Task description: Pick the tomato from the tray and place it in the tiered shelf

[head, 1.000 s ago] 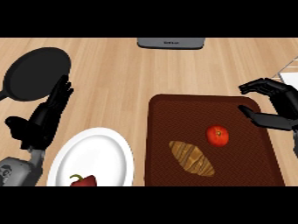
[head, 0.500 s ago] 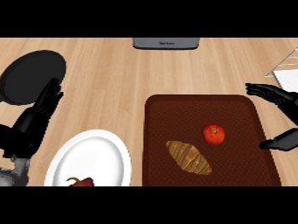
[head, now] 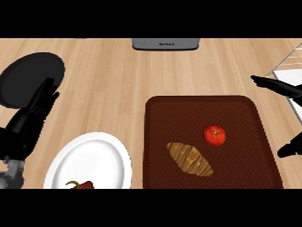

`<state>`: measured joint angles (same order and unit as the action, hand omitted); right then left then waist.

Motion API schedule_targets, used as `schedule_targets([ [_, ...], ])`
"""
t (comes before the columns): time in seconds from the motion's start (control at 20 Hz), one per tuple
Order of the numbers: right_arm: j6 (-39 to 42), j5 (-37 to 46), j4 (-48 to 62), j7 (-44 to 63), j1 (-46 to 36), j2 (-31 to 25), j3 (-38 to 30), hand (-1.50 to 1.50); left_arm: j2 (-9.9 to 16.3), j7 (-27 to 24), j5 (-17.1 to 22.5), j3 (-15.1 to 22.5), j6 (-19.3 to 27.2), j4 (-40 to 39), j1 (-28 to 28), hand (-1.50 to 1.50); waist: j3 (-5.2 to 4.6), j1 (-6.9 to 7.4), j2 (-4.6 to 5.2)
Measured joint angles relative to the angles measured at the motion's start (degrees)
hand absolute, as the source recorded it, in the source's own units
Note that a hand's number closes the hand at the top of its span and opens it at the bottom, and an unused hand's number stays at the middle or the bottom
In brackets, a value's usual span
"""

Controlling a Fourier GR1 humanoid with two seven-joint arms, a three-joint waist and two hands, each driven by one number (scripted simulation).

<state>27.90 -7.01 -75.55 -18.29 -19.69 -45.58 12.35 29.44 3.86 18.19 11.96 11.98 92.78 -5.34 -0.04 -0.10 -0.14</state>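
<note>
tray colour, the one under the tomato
Dark reddish brown with a fine woven texture, in the head view: tray, tomato.

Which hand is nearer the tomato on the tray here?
The right hand. It is open just past the tray's right edge, to the right of the tomato. The left hand rests open far to the tomato's left, by the black pan.
</note>
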Motion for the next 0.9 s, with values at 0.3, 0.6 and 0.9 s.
schedule_targets([
  [0.3, -0.1, 4.1, -7.5, 8.6, 1.6, 2.3, 1.3, -1.5, -0.7, 0.8, -1.4, -1.2, -1.3, 3.1, 3.2, 0.0, 0.01, 0.17, -0.01],
  [0.6, -2.5, 13.6, -10.9, 14.6, 0.6, 5.4, 5.3, -1.5, -2.2, 1.2, -2.6, -2.3, -2.4, 1.0, 0.9, 0.0, 0.01, 0.19, 0.1],
  [0.9, -2.8, 21.5, -11.5, 17.6, 0.9, 10.5, 6.6, -1.5, -4.3, 2.9, -4.6, -3.4, -3.4, 2.6, 1.5, 0.0, 0.03, 0.27, 0.11],
])
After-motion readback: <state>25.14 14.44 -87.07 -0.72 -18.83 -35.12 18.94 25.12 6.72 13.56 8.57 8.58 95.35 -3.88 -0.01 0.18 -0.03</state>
